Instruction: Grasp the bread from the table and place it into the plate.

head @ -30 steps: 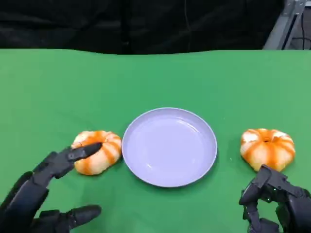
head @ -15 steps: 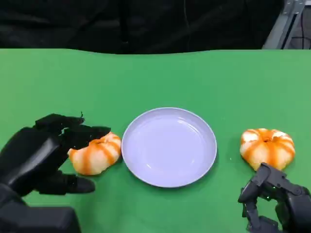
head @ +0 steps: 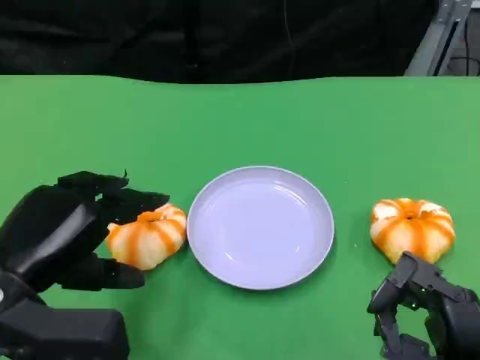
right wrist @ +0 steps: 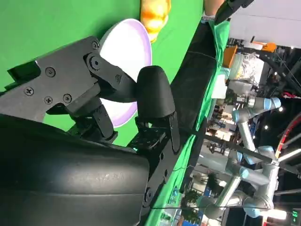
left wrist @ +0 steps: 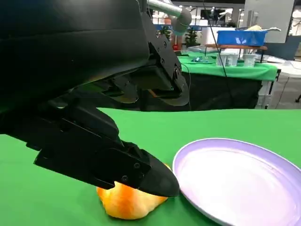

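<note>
Beside plate, left hand open near bread.

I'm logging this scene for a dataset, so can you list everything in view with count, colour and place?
bread: two, orange with white stripes; one just left of the plate near the open left hand, one well right of the plate, on the table.
plate: one, pale lavender, middle of the table, nothing in it.
table: one, green cloth top, running to a dark backdrop.
metal frame: one, grey, top right corner behind the table.
left robot hand: one, black, at the lower left, open near the left bread.
right robot hand: one, black, at the lower right, fingers curled in, just short of the right bread, holding nothing.
</note>
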